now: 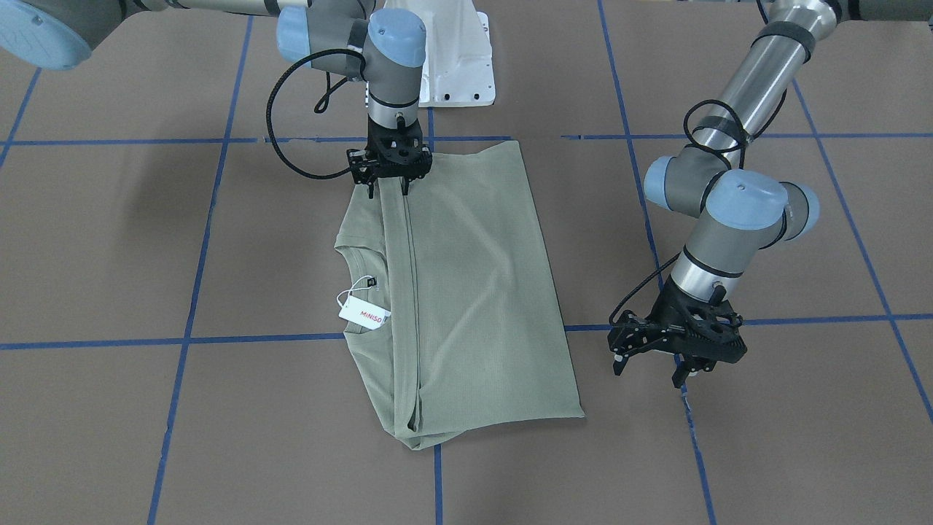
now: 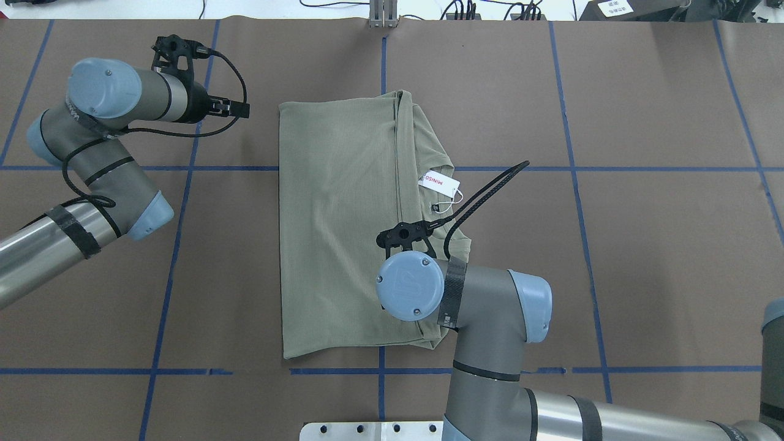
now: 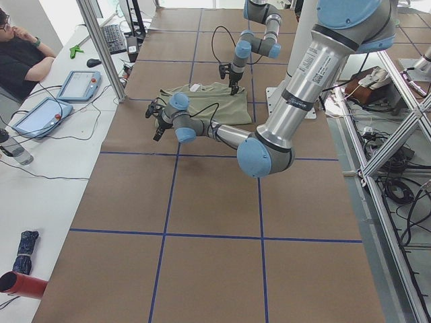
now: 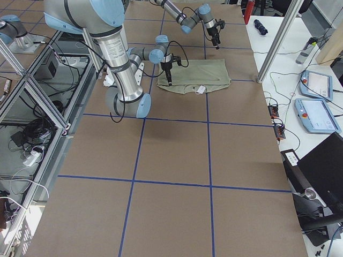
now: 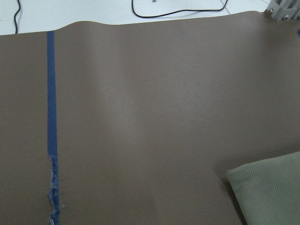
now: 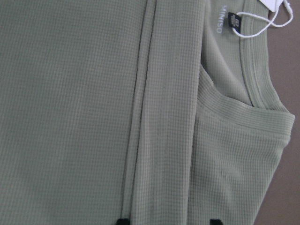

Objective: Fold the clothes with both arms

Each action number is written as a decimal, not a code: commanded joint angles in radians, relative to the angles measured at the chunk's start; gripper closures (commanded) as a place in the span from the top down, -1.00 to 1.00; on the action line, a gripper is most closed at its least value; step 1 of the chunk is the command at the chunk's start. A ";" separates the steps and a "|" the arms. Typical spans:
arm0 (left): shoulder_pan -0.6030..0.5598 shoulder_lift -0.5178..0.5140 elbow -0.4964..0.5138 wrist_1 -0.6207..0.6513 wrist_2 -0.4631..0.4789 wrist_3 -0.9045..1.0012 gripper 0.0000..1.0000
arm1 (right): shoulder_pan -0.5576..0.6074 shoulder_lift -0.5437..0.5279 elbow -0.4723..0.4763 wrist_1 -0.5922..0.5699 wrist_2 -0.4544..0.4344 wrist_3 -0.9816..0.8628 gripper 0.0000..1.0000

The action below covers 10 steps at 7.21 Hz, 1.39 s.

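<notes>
The sage-green shirt lies flat on the brown table, folded into a long rectangle with a narrow folded strip along its collar side; it also shows in the overhead view. Its white MINISO hang tag lies beside the collar. My right gripper points straight down over the shirt's end nearest the robot. Its two fingertips stand apart on either side of the folded strip, so it is open. My left gripper is open and empty, just above bare table beside the shirt's far corner.
The white pedestal base stands at the robot's edge of the table. Blue tape lines cross the brown table cover. An operator sits at a side table with tablets, and an aluminium post stands by the table's far edge.
</notes>
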State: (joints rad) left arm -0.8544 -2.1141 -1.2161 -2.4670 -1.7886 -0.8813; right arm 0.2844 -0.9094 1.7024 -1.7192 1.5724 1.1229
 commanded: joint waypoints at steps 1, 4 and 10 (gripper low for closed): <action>0.000 0.008 0.000 -0.001 0.000 0.001 1.00 | -0.007 0.010 -0.004 -0.002 -0.008 -0.006 0.32; 0.002 0.008 0.001 -0.001 -0.002 0.002 1.00 | -0.022 0.021 -0.021 -0.002 -0.028 -0.005 0.12; 0.012 0.009 0.001 -0.001 0.000 0.001 1.00 | -0.024 0.037 -0.021 -0.045 -0.051 -0.040 -0.16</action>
State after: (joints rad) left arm -0.8460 -2.1046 -1.2149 -2.4681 -1.7897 -0.8793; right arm 0.2601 -0.8758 1.6787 -1.7536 1.5234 1.0911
